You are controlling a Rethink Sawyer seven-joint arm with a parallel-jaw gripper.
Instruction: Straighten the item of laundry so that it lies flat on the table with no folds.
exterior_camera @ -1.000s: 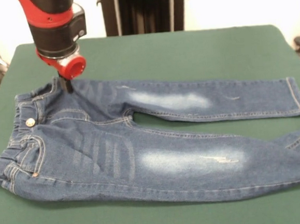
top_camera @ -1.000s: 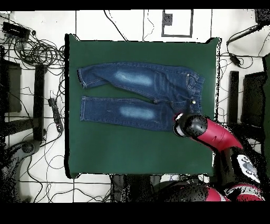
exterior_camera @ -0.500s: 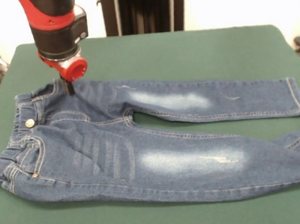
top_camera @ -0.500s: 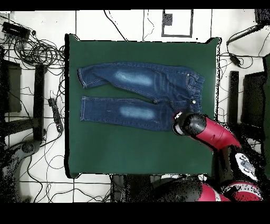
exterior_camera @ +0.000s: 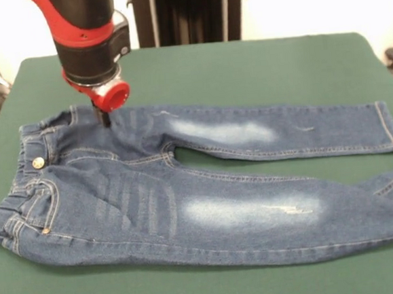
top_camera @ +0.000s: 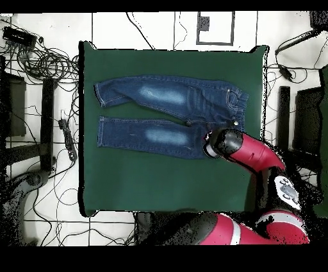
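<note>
The item of laundry, a small pair of blue denim jeans (exterior_camera: 186,188), lies spread on the green table (exterior_camera: 258,67). Its waist is at the left and both legs run to the right. The near leg's end runs out of the picture at the right, and there is a crease there. My gripper (exterior_camera: 102,119) points down at the far hip, just right of the waistband, touching or nearly touching the denim. Its tips are plainly visible below the red wrist. In the overhead view the jeans (top_camera: 166,115) have their waist at the right, and the arm's wrist (top_camera: 225,142) covers their lower right corner.
A black stand (exterior_camera: 186,15) rises behind the table's far edge. Cables (top_camera: 45,61) and dark equipment lie on the floor beside the table (top_camera: 160,183). Bare green cloth surrounds the jeans on every side.
The arm has slid a little to the right in the front view, from the waistband's far corner onto the far hip. The jeans have barely shifted.
</note>
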